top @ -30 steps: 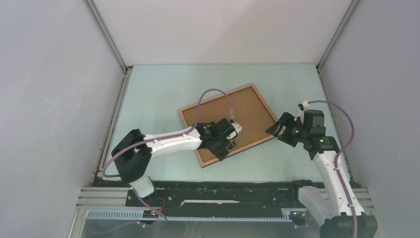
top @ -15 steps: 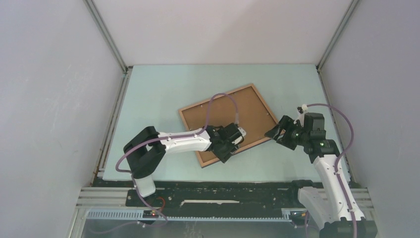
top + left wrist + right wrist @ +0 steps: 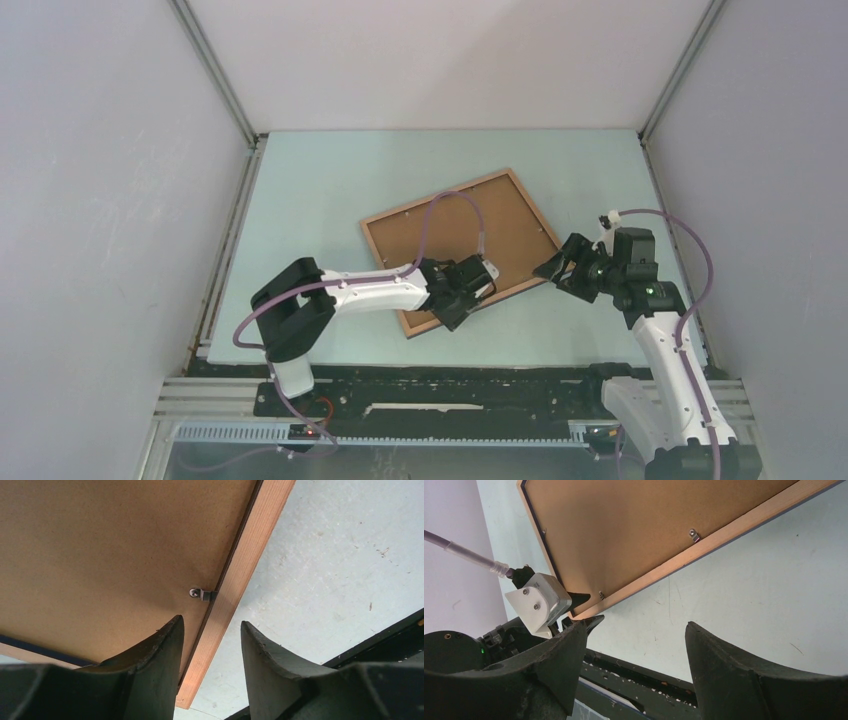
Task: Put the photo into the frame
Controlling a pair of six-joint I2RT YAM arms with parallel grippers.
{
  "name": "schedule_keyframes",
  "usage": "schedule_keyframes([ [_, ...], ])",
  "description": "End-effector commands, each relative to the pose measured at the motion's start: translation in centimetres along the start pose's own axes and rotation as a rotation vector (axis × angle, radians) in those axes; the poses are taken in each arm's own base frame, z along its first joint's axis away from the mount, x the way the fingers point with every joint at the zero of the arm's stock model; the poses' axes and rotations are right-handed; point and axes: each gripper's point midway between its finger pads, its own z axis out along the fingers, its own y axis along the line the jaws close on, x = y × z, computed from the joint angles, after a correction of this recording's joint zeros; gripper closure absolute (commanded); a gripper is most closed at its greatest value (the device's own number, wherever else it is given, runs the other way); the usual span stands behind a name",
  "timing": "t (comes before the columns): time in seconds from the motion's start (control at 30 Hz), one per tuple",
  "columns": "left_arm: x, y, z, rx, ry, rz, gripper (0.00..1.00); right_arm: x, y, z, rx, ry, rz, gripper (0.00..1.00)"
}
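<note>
Remote-driving the rig right now, and I'm looking at the large thin-edged rectangular picture frame (image 3: pixel 248 550). It's lying flat on the pale green table (image 3: pixel 330 180), skewed at an angle, roughly mid-table and a bit toward the right. The light brown wood face is pointing up, and the plain brown backing board (image 3: pixel 515 225) is sitting inside the rim.

From overhead I'm only getting the frame's outline and where the arms are. The wrist cams are giving me more. The left one is showing a small metal clip (image 3: pixel 202 594) bridging the board and the wood rim, plus a sliver of dark navy along the frame's lower edge. The right one is showing that same navy line under the wood, three clips along the rim, and the white camera housing (image 3: pixel 539 602) on the other wrist parked at the frame's near corner.

The left gripper (image 3: pixel 211 621) is hovering over the frame's near edge, about half open. One finger is over the board, the other is over the table, and it isn't pinching anything. The right gripper (image 3: pixel 644 621) is sitting just off the frame's right corner, spread wide, with only bare table between its fingers.

Count: one frame, one board, two arms.
</note>
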Motion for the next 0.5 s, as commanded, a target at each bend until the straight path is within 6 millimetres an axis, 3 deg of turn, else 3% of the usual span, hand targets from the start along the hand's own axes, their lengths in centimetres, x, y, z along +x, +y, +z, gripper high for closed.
schedule_keyframes([
  [0.0,-0.3,0.5,-0.6,-0.023,-0.011,0.009,0.49,0.0,0.3,-0.2,-0.022,-0.01,-0.014,0.2],
  [0.47,1.8,0.0,1.3,0.009,0.062,0.023,0.6,0.0,0.3,0.0,-0.028,-0.004,-0.013,0.2],
])
